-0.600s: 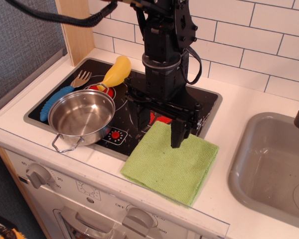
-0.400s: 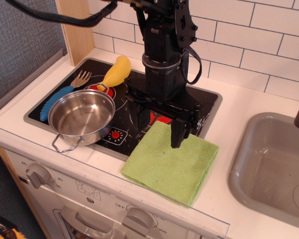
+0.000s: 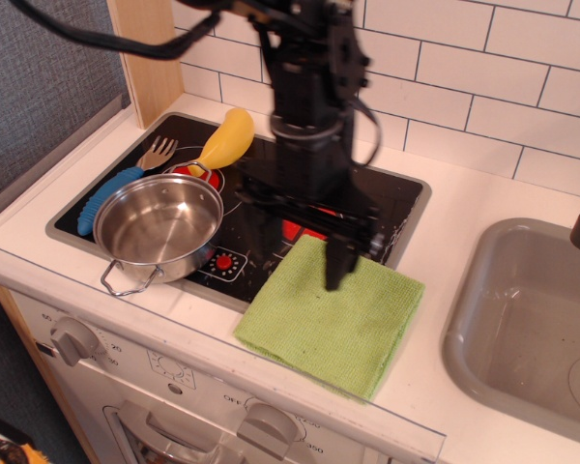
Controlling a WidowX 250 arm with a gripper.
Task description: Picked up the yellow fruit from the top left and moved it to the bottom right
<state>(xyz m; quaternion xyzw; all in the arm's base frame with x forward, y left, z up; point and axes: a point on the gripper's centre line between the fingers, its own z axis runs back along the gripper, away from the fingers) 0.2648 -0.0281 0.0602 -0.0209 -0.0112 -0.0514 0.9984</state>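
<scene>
The yellow fruit (image 3: 226,141) is a glossy toy banana lying at the back left of the black stovetop (image 3: 261,222), just behind the steel pan (image 3: 159,224). My gripper (image 3: 340,274) hangs fingers-down over the near right of the stovetop, above the far edge of a green cloth (image 3: 333,314). It is well to the right of the banana and holds nothing. It is motion-blurred, and its fingers are open.
A fork with a blue handle (image 3: 121,184) lies left of the pan. A grey sink (image 3: 527,324) is set in the counter at the right. A white tiled wall runs along the back, and a wooden post (image 3: 145,48) stands at the back left.
The arm has shifted slightly to the left and is now blurred with motion. The banana, pan and cloth have not moved.
</scene>
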